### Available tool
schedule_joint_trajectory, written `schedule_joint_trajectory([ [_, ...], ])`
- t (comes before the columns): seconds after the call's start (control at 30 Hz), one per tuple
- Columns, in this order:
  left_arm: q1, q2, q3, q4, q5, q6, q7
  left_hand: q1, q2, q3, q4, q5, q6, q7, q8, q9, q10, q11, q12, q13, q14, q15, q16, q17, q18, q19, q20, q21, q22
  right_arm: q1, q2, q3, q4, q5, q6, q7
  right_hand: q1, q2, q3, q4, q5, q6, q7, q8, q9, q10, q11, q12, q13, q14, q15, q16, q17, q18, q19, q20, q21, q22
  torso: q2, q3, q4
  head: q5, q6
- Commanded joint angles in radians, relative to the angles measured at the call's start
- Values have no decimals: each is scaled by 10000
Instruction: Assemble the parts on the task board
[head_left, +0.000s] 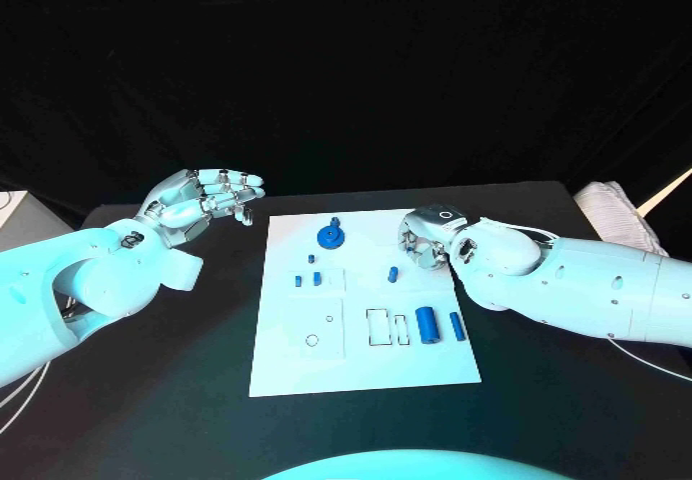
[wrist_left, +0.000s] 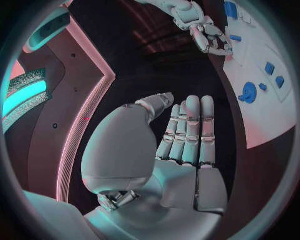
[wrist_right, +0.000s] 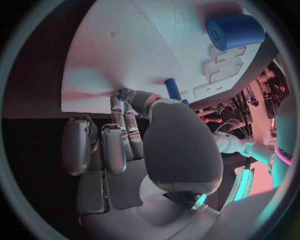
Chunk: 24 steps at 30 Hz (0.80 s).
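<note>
right hand (head_left: 428, 238) reaches fingers-down at the board's (head_left: 289, 360) right edge, grasp unclear; a slip could knock the peg (head_left: 392, 273). left hand (head_left: 202, 200) hovers released.

One white task board (head_left: 361, 370); one blue gear-like disc (head_left: 330, 236); two blue cylinders (head_left: 427, 323); about four small blue blocks (head_left: 392, 273); two hands (head_left: 209, 198).

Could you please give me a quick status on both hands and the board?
Left hand open, raised beside the task board. Right hand over the board's far right edge; grip unclear. Blue parts lie loose. Nothing obstructing.
</note>
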<state>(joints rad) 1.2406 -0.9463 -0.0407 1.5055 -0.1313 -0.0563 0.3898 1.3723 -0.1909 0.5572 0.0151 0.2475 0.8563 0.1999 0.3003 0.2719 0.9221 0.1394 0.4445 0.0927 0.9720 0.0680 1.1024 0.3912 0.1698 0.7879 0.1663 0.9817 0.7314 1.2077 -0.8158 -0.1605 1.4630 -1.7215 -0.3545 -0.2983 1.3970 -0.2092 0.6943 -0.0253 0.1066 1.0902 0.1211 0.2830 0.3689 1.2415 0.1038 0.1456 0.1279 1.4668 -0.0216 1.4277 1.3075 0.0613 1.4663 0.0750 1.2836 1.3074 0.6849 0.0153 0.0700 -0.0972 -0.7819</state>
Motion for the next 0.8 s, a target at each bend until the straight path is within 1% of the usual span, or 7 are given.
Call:
schedule_joint_trajectory([
  [0.03,4,4,10,16,69,154,48,-71,48,-39,5,-19,-44,27,-36,-8,-63,20,16,-11,63,5,-61,-13,138,59,13,-52,-15,0,-49,16,160,-163,-551,-17,98,87,129,-191,29,104,0,55,15,623,-560,13,191,538,-94,-47,32,-31,186,-51,59,1136,-3,-9,-5,-10,14],
  [0.23,4,15,10,-19,69,150,44,-73,48,-43,4,-20,-42,27,-35,-8,-71,21,15,-13,63,6,-65,-16,138,61,14,-57,-19,95,-259,79,462,-22,-810,-15,91,83,131,-197,30,110,-2,55,18,628,-561,9,193,540,-96,-43,39,-35,192,-53,80,1148,-11,-4,-4,1,30],
  [0.37,4,21,10,-26,81,142,50,-94,43,-58,13,-24,-43,31,-36,-9,-90,28,12,-18,62,12,-70,-21,136,63,18,-71,-29,234,-443,114,735,144,-1000,53,74,73,145,-222,32,122,-8,53,24,641,-566,-8,196,540,-100,-43,36,-40,200,-61,106,1166,-6,-6,0,-36,26],
  [0.57,4,36,10,-4,93,152,68,-130,39,-84,32,-33,-50,36,-39,-11,-107,34,16,-22,64,21,-75,-28,133,67,26,-95,-45,446,-769,136,1303,372,-1218,143,73,73,147,-224,32,122,-8,52,24,641,-566,-10,196,542,-101,-39,43,-50,214,-61,154,1192,0,-24,19,-13,20],
  [0.6,4,39,10,-4,94,154,72,-130,39,-84,32,-33,-50,36,-39,-11,-107,34,16,-22,64,21,-75,-28,133,67,26,-95,-45,468,-818,139,1439,428,-1257,166,71,72,149,-228,31,123,-8,51,25,643,-567,-13,197,546,-101,-27,62,-54,221,-62,175,1203,-7,-21,24,-4,12],
  [0.67,4,45,10,-7,97,149,79,-130,39,-84,32,-33,-50,36,-39,-11,-107,34,16,-22,64,21,-75,-28,133,67,26,-95,-45,493,-874,143,1687,552,-1319,227,71,72,149,-228,31,123,-8,51,25,643,-567,-13,197,546,-101,-27,62,-54,221,-62,175,1203,-17,5,11,46,-17],
  [0.8,4,80,9,-22,128,138,95,-142,39,-94,37,-38,-48,34,-37,-11,-111,34,19,-23,64,23,-77,-31,133,69,28,-105,-53,456,-851,146,2177,760,-1359,356,70,71,152,-232,30,123,-8,50,26,643,-567,-16,197,541,-102,-41,38,-55,221,-63,178,1205,-10,10,-6,109,-20],
])
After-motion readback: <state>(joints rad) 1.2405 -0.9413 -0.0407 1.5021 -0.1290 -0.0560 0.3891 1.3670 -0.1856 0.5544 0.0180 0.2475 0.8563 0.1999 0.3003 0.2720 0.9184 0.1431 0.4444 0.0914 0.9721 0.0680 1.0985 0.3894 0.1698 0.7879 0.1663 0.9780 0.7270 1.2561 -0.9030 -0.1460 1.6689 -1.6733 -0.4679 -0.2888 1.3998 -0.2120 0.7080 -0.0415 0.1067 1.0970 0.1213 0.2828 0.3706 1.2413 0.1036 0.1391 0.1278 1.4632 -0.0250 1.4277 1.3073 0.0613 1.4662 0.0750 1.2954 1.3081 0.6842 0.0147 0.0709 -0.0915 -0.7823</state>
